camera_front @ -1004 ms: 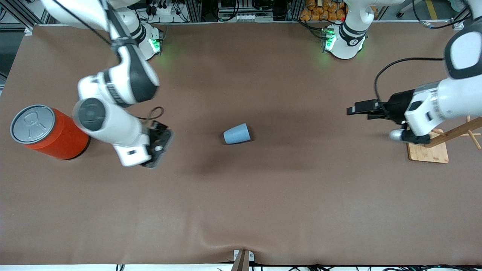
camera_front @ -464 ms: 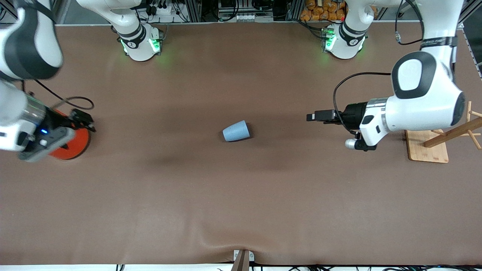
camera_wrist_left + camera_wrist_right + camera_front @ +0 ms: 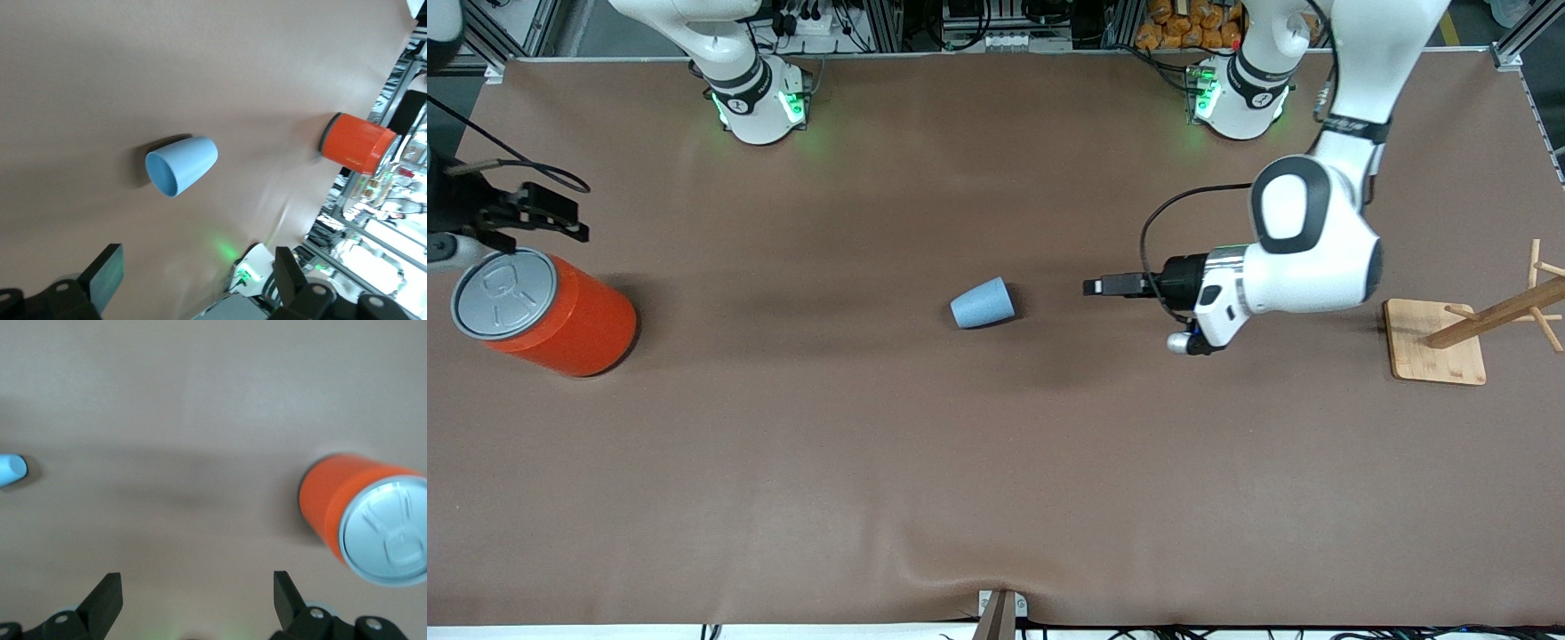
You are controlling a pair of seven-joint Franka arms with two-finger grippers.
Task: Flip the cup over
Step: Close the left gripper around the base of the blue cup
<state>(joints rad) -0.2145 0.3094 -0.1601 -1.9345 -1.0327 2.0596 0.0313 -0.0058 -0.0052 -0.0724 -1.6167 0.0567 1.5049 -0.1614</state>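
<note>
**A robotics lab bench**

This is a robot test cell in a lab or workshop, not a home. Two white robot arm bases (image 3: pixel 758 98) (image 3: pixel 1238 93) with green status lights are bolted along one edge of a wide table (image 3: pixel 996 462) covered in a plain brown mat. Just above those bases in the front view stand aluminium framing profiles (image 3: pixel 871 22), power strips and bundled cables (image 3: pixel 809 18). Near the left arm's base, among the frames, sits a heap of orange packets (image 3: pixel 1192 25). The few props on the mat look staged: an orange can (image 3: pixel 543 311) toward the right arm's end and a wooden rack (image 3: pixel 1467 333) toward the left arm's end, well apart from the bases.
</note>
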